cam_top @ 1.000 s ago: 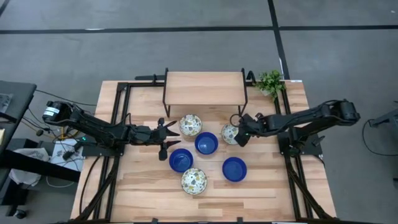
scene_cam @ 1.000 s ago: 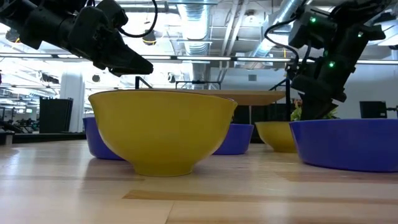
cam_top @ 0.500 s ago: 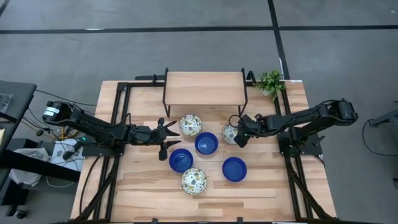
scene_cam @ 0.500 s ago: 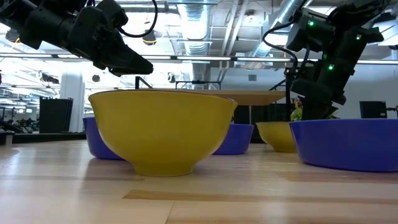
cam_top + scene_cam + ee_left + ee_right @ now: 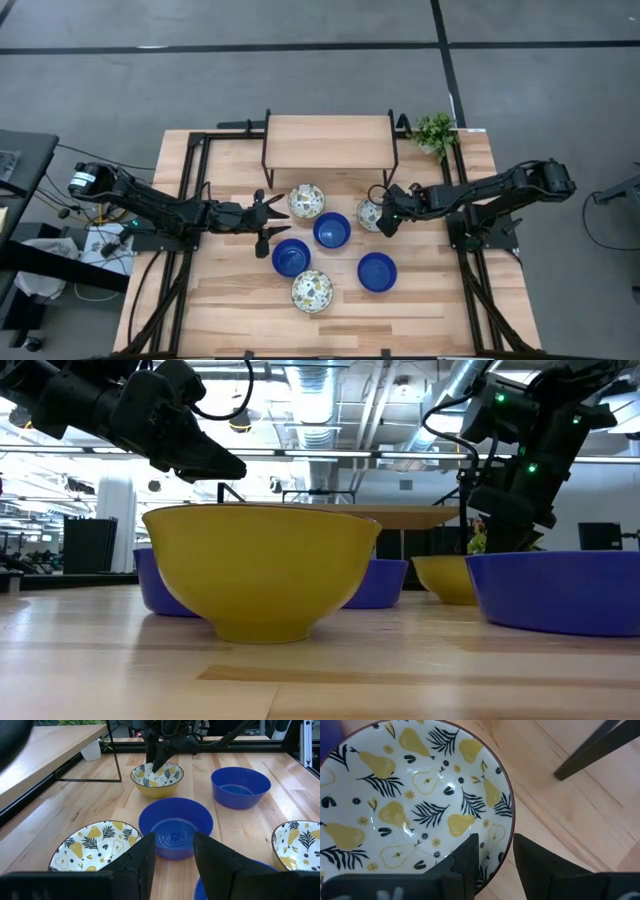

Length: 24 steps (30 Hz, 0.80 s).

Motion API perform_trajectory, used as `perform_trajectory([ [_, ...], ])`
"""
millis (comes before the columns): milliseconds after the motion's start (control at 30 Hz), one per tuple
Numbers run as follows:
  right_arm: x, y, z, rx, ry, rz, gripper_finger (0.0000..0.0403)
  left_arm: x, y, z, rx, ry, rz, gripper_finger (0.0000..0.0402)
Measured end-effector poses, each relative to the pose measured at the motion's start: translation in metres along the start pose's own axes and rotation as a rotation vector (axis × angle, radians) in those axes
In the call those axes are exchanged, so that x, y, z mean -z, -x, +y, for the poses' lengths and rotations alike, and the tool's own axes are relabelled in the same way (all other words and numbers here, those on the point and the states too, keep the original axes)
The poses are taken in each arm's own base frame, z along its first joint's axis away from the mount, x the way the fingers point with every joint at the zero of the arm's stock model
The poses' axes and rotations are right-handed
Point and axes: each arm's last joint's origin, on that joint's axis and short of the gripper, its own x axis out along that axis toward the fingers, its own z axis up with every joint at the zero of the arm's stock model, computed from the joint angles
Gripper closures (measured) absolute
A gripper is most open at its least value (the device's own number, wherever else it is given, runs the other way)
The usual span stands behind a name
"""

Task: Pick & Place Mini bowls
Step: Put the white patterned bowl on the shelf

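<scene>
Mini bowls (image 5: 332, 232), 6 in all, sit clustered mid-counter (image 5: 420, 300) before the rack (image 5: 328, 143); right tool (image 5: 385, 214), partly open, straddles the rim of a pear-patterned bowl (image 5: 410, 800), apparently to pinch it, while left tool (image 5: 268, 218) hovers partly open, empty.

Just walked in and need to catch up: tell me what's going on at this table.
Six small round bowls, three glossy blue and three patterned with pears and leaves, sit on the wooden table. The right claw is down at the rim of the patterned bowl on the right, fingers open and straddling its edge, not gripping. The left claw hovers open beside the other rear patterned bowl. No bowl is lifted.
</scene>
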Motion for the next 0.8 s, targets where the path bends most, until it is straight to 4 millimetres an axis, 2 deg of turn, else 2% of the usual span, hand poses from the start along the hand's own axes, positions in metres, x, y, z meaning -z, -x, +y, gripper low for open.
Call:
perform_trajectory([
  [200,0.0,0.0,0.0,0.0,0.0,0.0,0.0295,0.0001,0.0,0.0,0.0,0.0,0.0,0.027],
  [533,0.0,0.0001,-0.0001,0.002,0.001,-0.002,0.0345,0.0001,0.0,0.0,0.0,0.0,0.0,0.027],
  [800,-0.0007,0.0005,0.0002,-0.002,-0.003,-0.008,0.0367,0.0001,0.0,0.0,0.0,0.0,0.0,0.027],
])
